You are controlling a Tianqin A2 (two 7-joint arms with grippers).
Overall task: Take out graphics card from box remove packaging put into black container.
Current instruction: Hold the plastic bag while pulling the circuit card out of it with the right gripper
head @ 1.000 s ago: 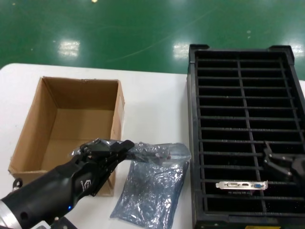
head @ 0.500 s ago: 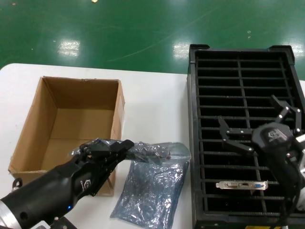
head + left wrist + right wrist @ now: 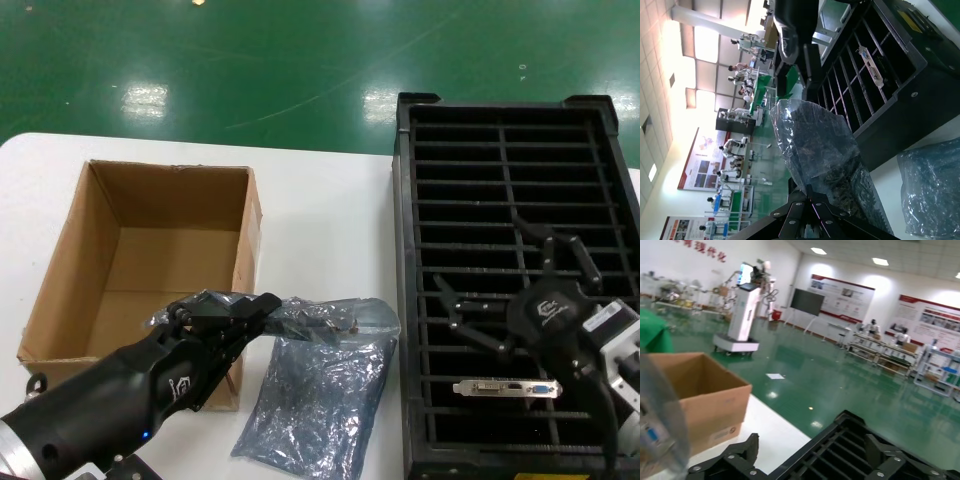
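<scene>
The black container (image 3: 516, 280) is set on the table (image 3: 320, 215) to the right of the empty box (image 3: 150, 265), and the graphics card (image 3: 507, 387) is seen slotted upright near its front. Above the card, the right gripper (image 3: 500, 300) is held with jaws spread wide and nothing between them. The bag (image 3: 315, 385) is pinched at its top edge in the closed left gripper (image 3: 255, 312), beside the box.
</scene>
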